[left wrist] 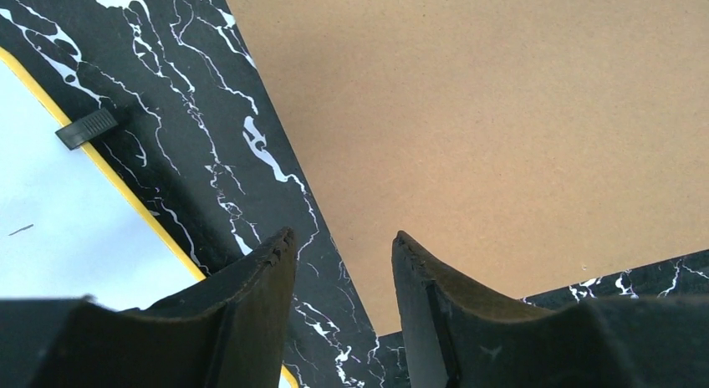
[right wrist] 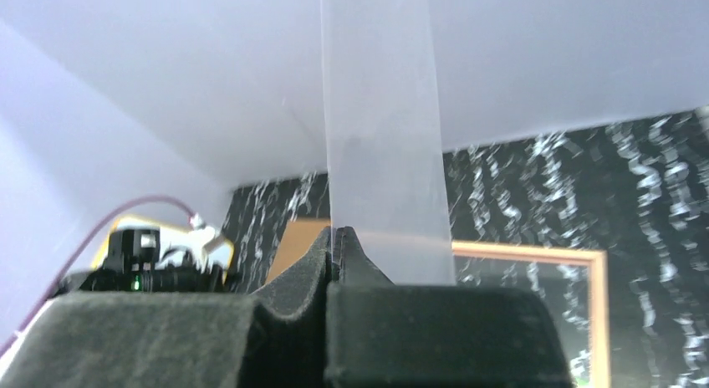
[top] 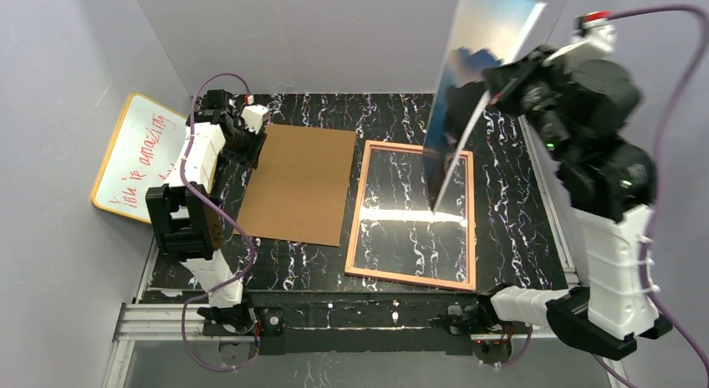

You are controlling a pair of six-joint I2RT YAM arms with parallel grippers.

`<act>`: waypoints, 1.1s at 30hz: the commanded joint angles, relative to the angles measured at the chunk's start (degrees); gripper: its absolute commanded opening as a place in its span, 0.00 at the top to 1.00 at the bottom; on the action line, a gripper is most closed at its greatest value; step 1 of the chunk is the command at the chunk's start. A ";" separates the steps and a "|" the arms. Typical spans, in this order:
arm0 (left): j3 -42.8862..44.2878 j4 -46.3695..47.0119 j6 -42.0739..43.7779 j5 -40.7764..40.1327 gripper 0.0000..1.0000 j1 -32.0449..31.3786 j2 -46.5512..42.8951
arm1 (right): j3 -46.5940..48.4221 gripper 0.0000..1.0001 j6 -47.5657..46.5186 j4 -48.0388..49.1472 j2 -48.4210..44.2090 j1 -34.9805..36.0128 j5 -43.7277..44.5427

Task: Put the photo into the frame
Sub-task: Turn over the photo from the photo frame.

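- Whiteboard point(top: 138, 158): yellow rim, far left; red handwriting, "amazing" legible, the rest unclear.
- Left fingers point(left wrist: 259, 296): apart, holding nothing, over left edge of cardboard sheet.
- Cardboard sheet point(top: 301, 183): brown, flat on black marbled bench point(top: 518, 229).
- Frame point(top: 357, 208): pink, flat, just right of cardboard sheet, not touching it.
- Photo point(top: 481, 37): held up on edge over right half of frame, lower corner pointing into its opening.
- Right fingers point(right wrist: 351, 254): clamped on edge of photo.
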 commanded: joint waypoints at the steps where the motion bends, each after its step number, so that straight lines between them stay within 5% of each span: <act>1: -1.20 -2.59 0.37 1.95 0.55 -0.16 -3.07 | 15.29 0.99 -4.59 -21.27 8.60 0.05 8.83; 6: -2.33 -2.28 0.61 -1.07 0.53 -0.14 -4.35 | 20.53 0.99 -0.25 -32.81 22.61 1.91 7.23; 12: -3.98 -1.09 1.02 -2.47 0.51 -0.18 -5.42 | 8.49 0.99 5.94 -34.83 27.58 7.48 15.52; 23: -5.44 -0.07 0.34 -2.93 0.50 -0.20 -6.03 | -26.32 0.99 26.88 -3.63 16.20 6.23 -4.41; 26: -6.17 0.22 0.59 -3.07 0.50 -0.21 -6.18 | -32.79 0.83 32.67 2.85 14.10 3.89 -9.95; 28: -6.53 0.46 0.73 -3.22 0.50 -0.21 -6.29 | -37.55 0.98 35.92 8.25 11.07 3.37 -10.23; 33: -7.20 1.26 1.08 -3.89 0.50 -0.20 -6.31 | -41.90 0.99 39.22 13.27 8.84 3.30 -4.02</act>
